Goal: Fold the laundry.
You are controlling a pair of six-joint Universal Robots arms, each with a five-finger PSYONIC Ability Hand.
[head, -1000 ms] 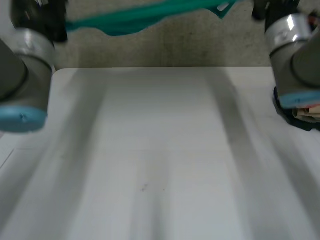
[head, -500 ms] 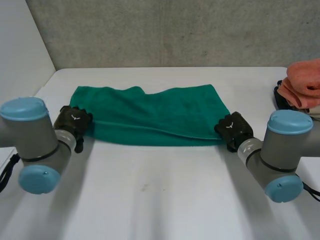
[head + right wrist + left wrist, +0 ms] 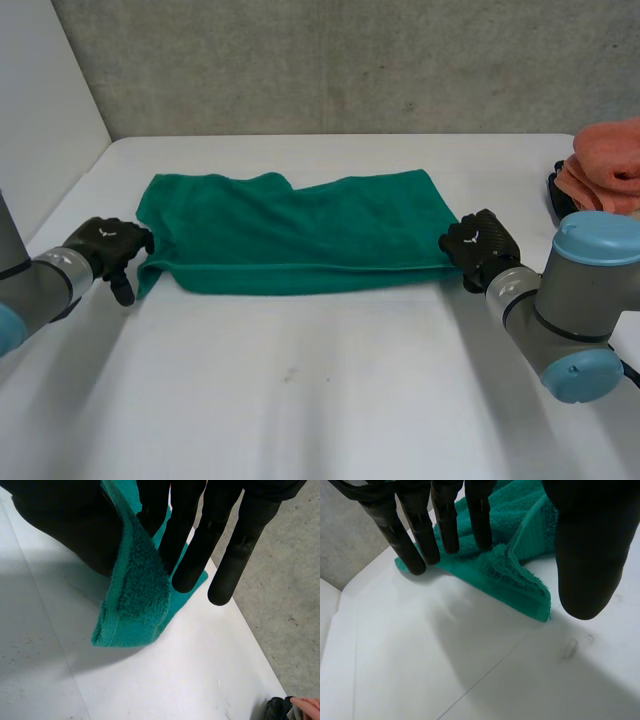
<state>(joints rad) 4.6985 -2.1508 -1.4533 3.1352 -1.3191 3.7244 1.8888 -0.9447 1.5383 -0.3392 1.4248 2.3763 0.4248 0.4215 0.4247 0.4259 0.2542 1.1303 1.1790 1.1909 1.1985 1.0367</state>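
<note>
On the white tabletop (image 3: 320,400), the green towel (image 3: 300,235) lies folded over across the frame's upper middle. Judging from that, the next fold needs both near corners pinched firmly and raised level. The right robot hand (image 3: 480,246), at centre right, pinches its corner between thumb and straight fingers. The left robot hand (image 3: 102,246), at centre left, is spread, with its fingertips (image 3: 413,562) at the towel's left edge.

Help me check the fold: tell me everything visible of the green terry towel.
The green terry towel lies folded over on itself across the white table, with a rumpled far edge and a lower layer showing along the near edge. Looped pile, thick hems. Its near left corner lies flat at the straight fingers of the left hand; the right hand pinches the near right corner between thumb and fingers, slightly raised.
</note>
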